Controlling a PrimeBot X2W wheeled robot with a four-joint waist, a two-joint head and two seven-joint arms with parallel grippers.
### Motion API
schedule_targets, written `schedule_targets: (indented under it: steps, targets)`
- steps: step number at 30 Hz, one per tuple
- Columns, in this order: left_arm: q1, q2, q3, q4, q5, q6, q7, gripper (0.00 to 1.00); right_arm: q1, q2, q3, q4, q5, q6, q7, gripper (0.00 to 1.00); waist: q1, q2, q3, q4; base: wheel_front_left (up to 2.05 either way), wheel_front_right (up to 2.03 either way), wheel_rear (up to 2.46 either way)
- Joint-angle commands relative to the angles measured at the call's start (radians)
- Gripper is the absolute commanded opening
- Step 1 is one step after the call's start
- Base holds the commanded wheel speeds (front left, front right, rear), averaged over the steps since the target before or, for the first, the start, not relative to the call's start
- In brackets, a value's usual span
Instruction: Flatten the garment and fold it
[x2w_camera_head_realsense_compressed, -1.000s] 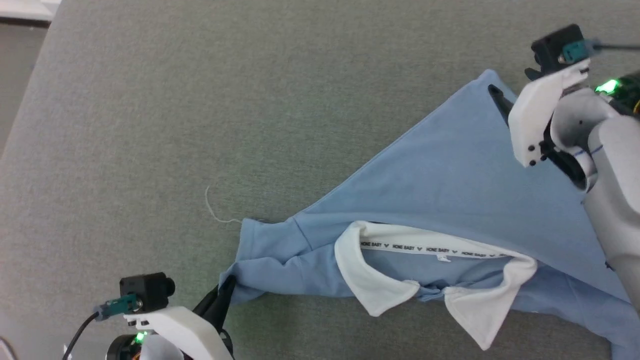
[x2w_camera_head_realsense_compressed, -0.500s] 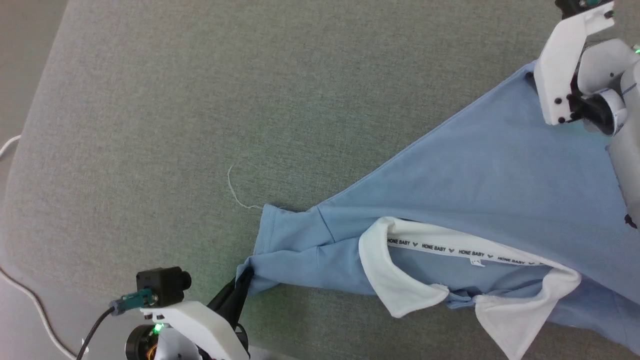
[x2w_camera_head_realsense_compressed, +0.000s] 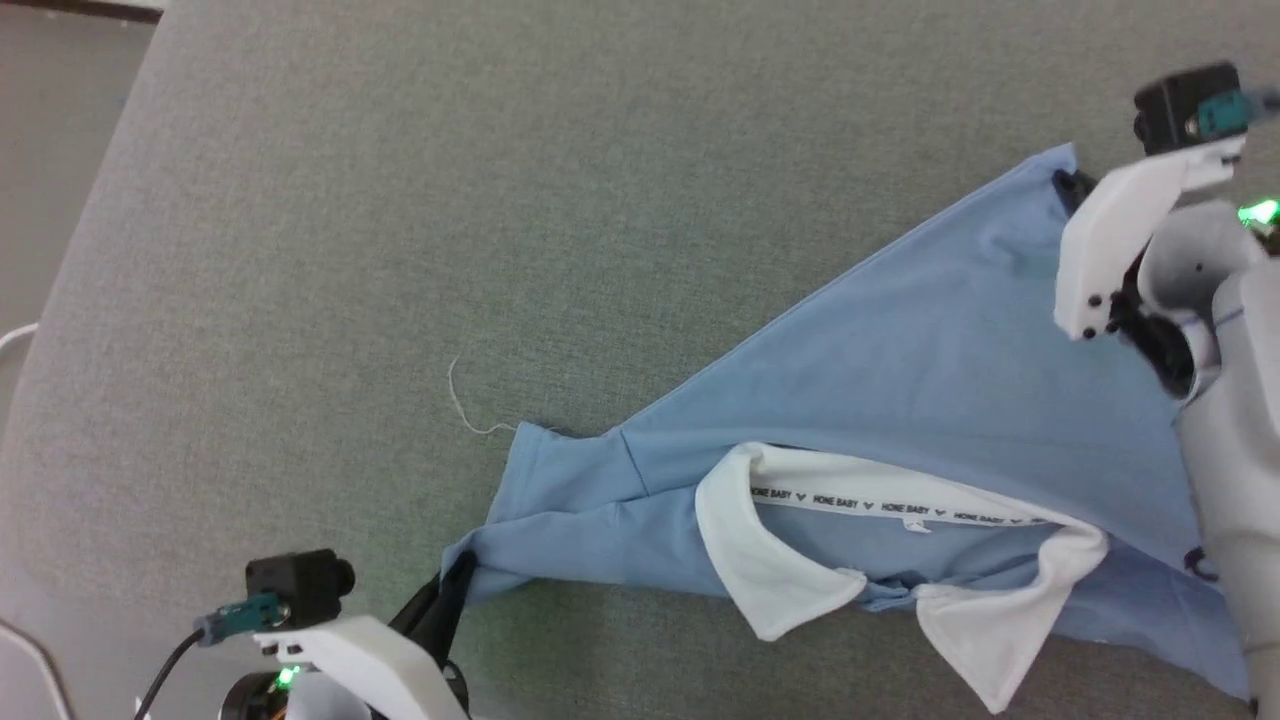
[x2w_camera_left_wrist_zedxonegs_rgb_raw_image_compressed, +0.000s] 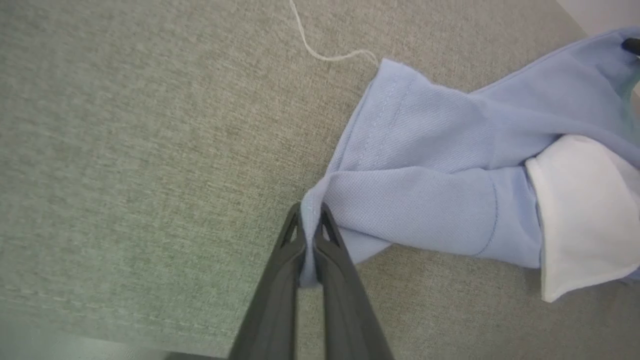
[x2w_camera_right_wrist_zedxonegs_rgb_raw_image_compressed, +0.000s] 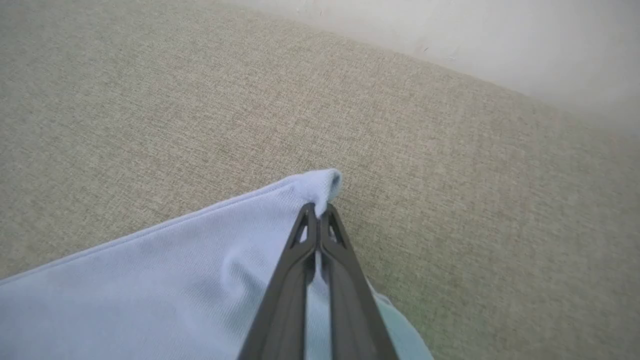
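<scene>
My left tool (x2w_camera_head_realsense_compressed: 455, 585) keeps its hold. Its two dark fingers are pinched on the lower-left tip of the small light blue short-sleeved polo shirt (x2w_camera_head_realsense_compressed: 900, 360), and the left wrist view shows a sliver of blue cloth between them. The change is on my right. My right tool (x2w_camera_head_realsense_compressed: 1072, 187) stood open over the shirt's far corner a second ago and has now closed on it. In the right wrist view the fingers are drawn together with the hem tip poking out just past them. I judge both ends are now gripped, so I can draw the cloth taut to flatten it. No fold has been started.

The shirt lies on the grey woven-cloth bench (x2w_camera_head_realsense_compressed: 400, 200). Its left end, where my left tool touches it, sits just beside a loose pale thread (x2w_camera_head_realsense_compressed: 462, 400). The white collar (x2w_camera_head_realsense_compressed: 760, 560) with its printed neck tape lies between my two grips, near the lower edge. From there the body is doubled into a triangle that rises to the far-right point in my right tool. Its lower right part runs under my forearm.
</scene>
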Motion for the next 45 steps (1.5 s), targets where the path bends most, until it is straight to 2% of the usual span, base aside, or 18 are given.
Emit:
schedule_targets:
  steps: [1,5,9,16,22,27,32,38,43,45]
  targets:
    - [0.017,0.01,0.01,-0.007,0.001,0.01,-0.006,0.0,0.045,0.01,-0.015,-0.032,0.006,-0.002,-0.035,0.0,0.0,0.0,-0.048,-0.039,0.0,0.0,0.0]
    - [0.037,0.029,0.032,-0.034,0.015,0.025,-0.023,0.0,0.199,0.04,-0.087,-0.158,0.025,-0.002,-0.131,0.0,0.0,0.0,-0.1,-0.076,0.0,0.0,0.0]
    - [0.042,0.044,0.056,-0.061,0.043,0.04,-0.065,0.0,0.349,0.082,-0.197,-0.307,0.031,-0.002,-0.174,0.0,0.0,0.0,-0.138,-0.115,0.0,0.0,0.0]
    - [0.005,0.074,0.087,-0.111,0.092,0.051,-0.134,0.0,0.541,0.158,-0.314,-0.577,0.008,-0.002,-0.137,0.0,0.0,0.0,-0.179,-0.177,0.0,0.0,0.0]
    - [-0.136,0.114,0.097,-0.16,0.113,0.028,-0.151,0.0,0.579,0.155,-0.334,-0.769,-0.014,-0.002,-0.058,0.0,0.0,0.0,-0.192,-0.206,0.0,0.0,0.0]
    - [-0.344,0.13,0.097,-0.176,0.071,-0.006,-0.114,0.0,0.501,0.075,-0.3,-0.862,-0.034,-0.002,0.042,0.0,0.0,0.0,-0.174,-0.227,0.0,0.0,0.0]
    - [-0.598,0.145,0.093,-0.139,0.031,-0.028,-0.052,0.0,0.333,-0.01,-0.239,-0.881,-0.031,-0.002,0.138,0.0,0.0,0.0,-0.109,-0.254,0.0,0.0,0.0]
    - [-0.963,0.149,0.107,-0.023,0.032,-0.011,-0.03,0.0,0.062,-0.084,-0.148,-0.8,-0.025,-0.002,0.202,0.0,0.0,0.0,0.014,-0.285,0.0,0.0,0.0]
    - [-1.249,0.16,0.113,0.097,0.072,0.006,-0.056,0.0,-0.169,-0.094,-0.083,-0.696,-0.035,-0.002,0.207,0.0,0.0,0.0,0.113,-0.308,0.0,0.0,0.0]
    - [-1.299,0.166,0.115,0.116,0.083,0.01,-0.064,0.0,-0.217,-0.091,-0.075,-0.675,-0.042,-0.002,0.2,0.0,0.0,0.0,0.132,-0.313,0.0,0.0,0.0]
